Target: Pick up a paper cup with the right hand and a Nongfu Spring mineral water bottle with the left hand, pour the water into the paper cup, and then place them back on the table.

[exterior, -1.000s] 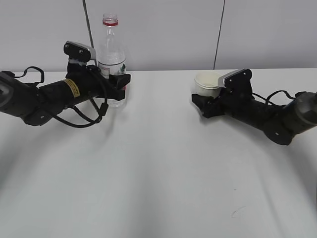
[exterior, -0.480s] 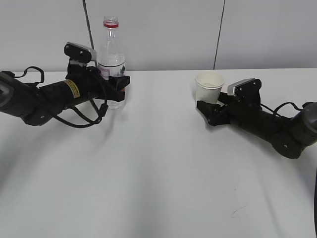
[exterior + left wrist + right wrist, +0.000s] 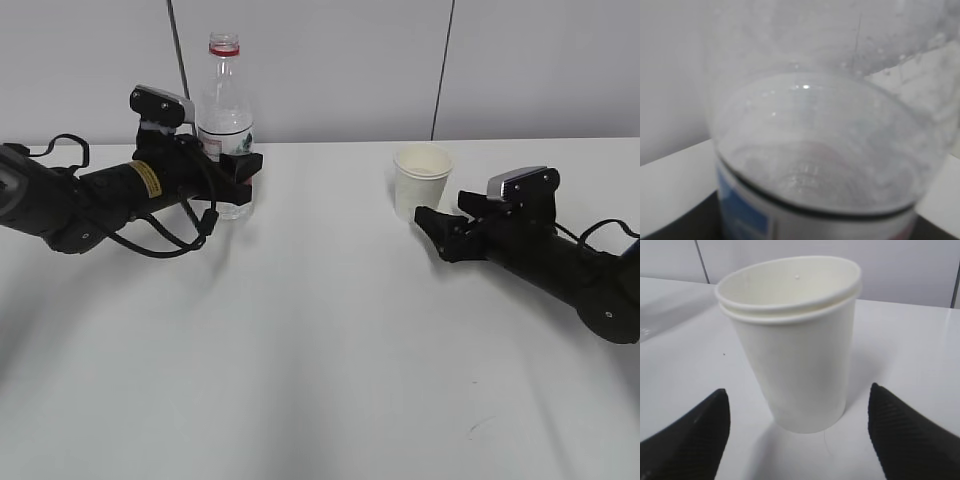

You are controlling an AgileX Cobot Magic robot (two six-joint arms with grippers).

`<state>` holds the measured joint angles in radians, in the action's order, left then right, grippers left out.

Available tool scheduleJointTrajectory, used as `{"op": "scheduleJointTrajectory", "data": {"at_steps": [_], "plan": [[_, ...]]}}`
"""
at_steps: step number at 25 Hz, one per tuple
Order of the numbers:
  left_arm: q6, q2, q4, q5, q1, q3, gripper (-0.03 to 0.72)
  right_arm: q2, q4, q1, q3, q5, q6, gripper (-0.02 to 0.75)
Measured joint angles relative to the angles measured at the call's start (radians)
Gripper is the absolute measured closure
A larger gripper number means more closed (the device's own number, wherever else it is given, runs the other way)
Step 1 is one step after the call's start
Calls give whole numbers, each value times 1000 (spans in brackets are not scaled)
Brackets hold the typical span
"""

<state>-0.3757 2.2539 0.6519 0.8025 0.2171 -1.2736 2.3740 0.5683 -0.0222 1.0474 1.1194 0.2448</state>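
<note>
the cup (image 3: pixel 423 180) stands upright on the counter (image 3: pixel 320 350), just ahead of the right claw (image 3: pixel 432 222), whose tips are spread wide and apart from it. the bottle (image 3: pixel 226 120) stands at the back left with the left claw (image 3: pixel 243 165) around its lower body; whether it is clenched, i cannot tell. judgement: to grasp well, centre the cup between the tips, go in level at mid-height, and squeeze gently so the thin wall isn't crushed.

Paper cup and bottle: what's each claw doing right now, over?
Left gripper shut on the bottle, standing on the table. Right gripper open, short of the paper cup, not touching. Cup upright. Nothing between them.
</note>
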Motion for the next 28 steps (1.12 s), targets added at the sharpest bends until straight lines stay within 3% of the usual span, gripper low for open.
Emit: {"op": "scheduleJointTrajectory", "data": {"at_steps": [18,28], "plan": [[0,0,-144,0,0,0,323,-523,13,0,-381,-47,13,143],[0,46,-174,17,0,-2,323,-581,41,0,-489,-47,49,143]]}}
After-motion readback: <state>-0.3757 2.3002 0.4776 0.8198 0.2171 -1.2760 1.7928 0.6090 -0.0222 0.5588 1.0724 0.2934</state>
